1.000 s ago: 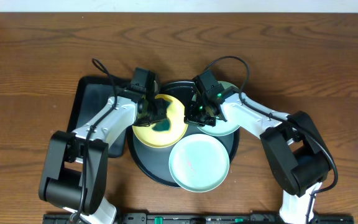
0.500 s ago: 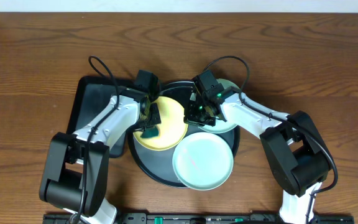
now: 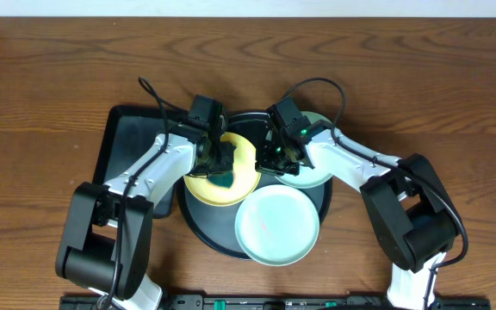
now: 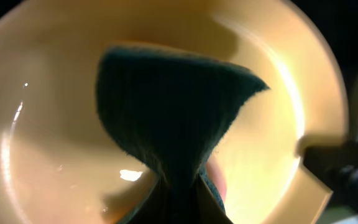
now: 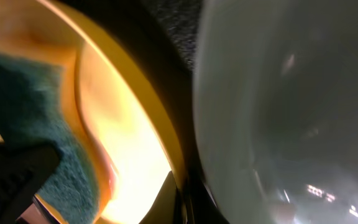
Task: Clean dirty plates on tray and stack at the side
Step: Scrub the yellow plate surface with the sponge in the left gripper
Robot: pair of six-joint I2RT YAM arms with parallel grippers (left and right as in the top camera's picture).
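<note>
Now | left gripper (image 3: 218,167) clamps green cloth (image 4: 166,118) on yellow plate (image 4: 42,130) | right gripper (image 3: 271,161) pinches its rim, mint plate (image 5: 278,93) just beside

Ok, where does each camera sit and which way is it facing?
Overhead: above the table, facing straight down on the tray, plates, left gripper and right gripper.
Left wrist: on the left arm, facing into the yellow plate; green cloth pinched at frame bottom hides its fingers.
Right wrist: on the right arm, close at the yellow plate's rim, mint plate on the right.
Shared: yellow plate and green cloth, all three.
</note>
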